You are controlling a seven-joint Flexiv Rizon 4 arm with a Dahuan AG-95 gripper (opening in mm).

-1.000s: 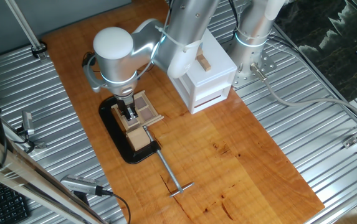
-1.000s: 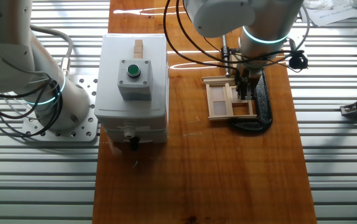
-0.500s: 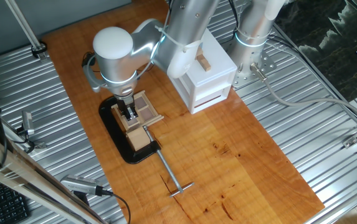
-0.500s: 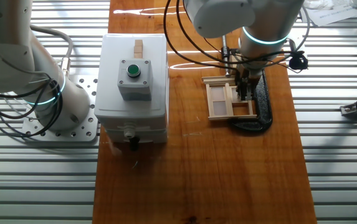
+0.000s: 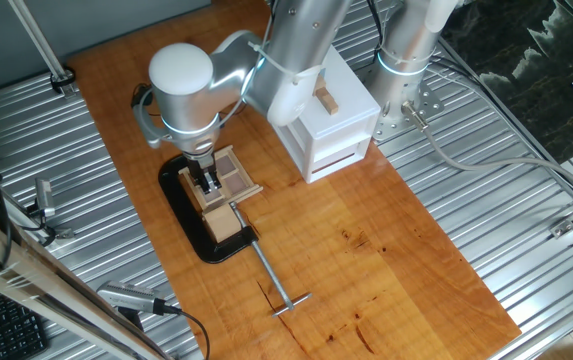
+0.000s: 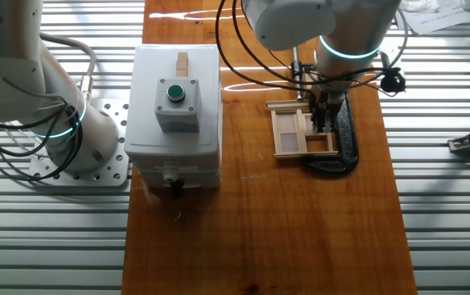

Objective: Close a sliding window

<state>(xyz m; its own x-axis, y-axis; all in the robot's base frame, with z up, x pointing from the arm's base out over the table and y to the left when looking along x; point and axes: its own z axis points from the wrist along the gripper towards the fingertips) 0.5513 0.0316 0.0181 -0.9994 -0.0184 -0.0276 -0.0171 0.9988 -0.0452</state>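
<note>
My gripper points straight down onto the sliding window, its fingertips at the frame's 3 o'clock edge; whether they pinch the wood I cannot tell. The window sits in its wooden rails, held by a black clamp, at 3 o'clock from the white box with its green button.
</note>
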